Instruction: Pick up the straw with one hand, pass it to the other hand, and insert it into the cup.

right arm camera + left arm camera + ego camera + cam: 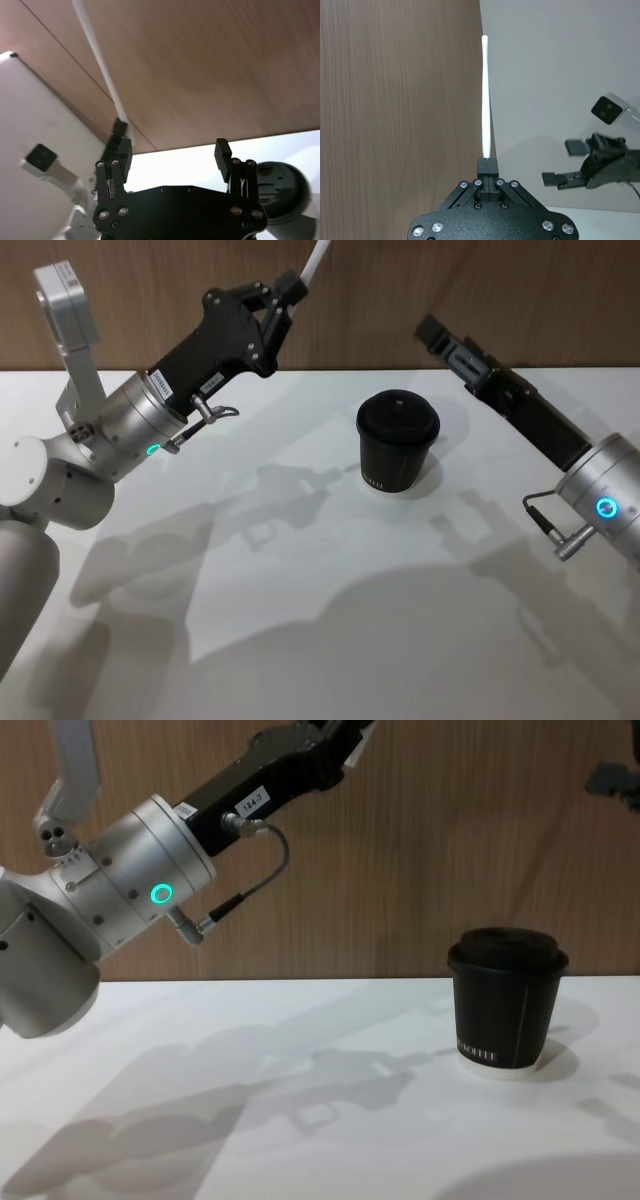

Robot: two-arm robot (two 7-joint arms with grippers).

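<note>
The cup (507,1010) is showing small white lettering low on its side, just beside the seam. It is reading roughly as "KOFFEE", though I can't be sure of every letter. A white label (250,798) on the left arm (140,890) is showing digits, seemingly "184.7".

The cup (398,445) stands on the bench (300,620). Left of the cup, raised, is the straw (318,258); right of it, the right gripper (445,340).

Shows a white tabletop (300,420), smooth and matte, crossed by soft grey shadows (290,500). Meets a brown wood-grain wall (400,280) along the far edge.
</note>
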